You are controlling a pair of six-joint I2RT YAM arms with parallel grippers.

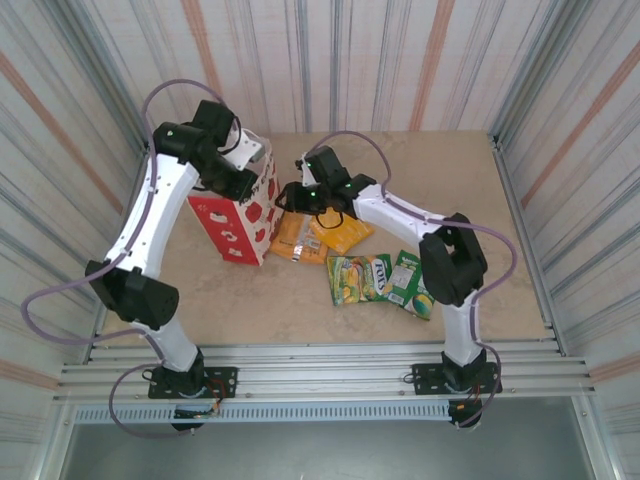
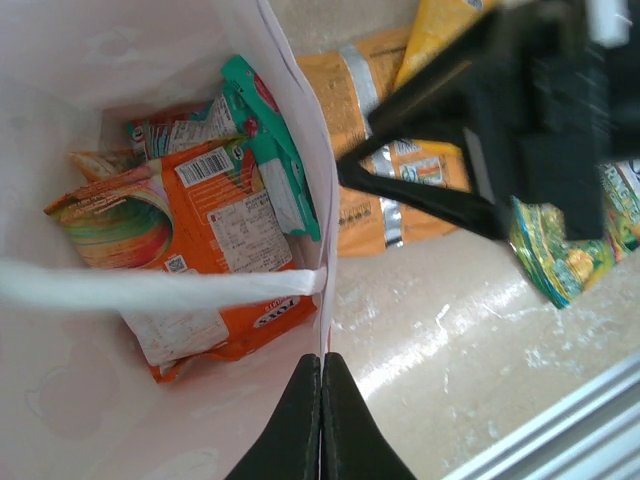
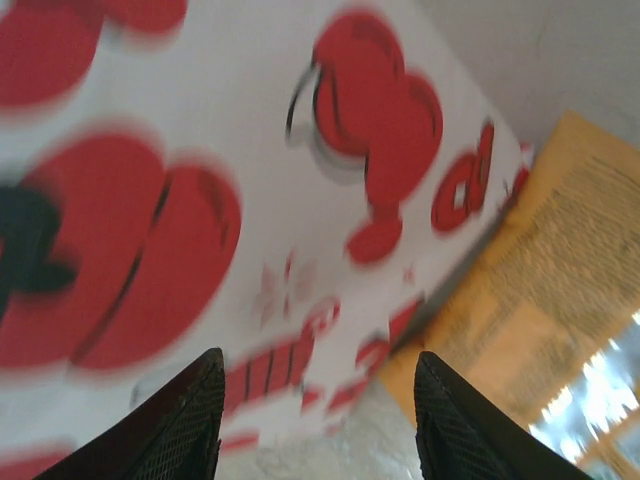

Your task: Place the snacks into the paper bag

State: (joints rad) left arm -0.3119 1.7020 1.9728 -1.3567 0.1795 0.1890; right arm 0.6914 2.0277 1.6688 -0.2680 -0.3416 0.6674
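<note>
The paper bag, white with red apple prints, stands at the table's left. My left gripper is over its top, and in the left wrist view that gripper is shut on the bag's right rim. Inside lie orange packets and a teal one. My right gripper is open just beside the bag's right side. In the right wrist view its fingers frame the printed wall with nothing between them. Orange and yellow snacks and green ones lie on the table.
A white string handle crosses the bag's mouth. The right arm's black fingers hang over the orange packets outside the bag. Striped walls close in the table; a metal rail runs along the near edge.
</note>
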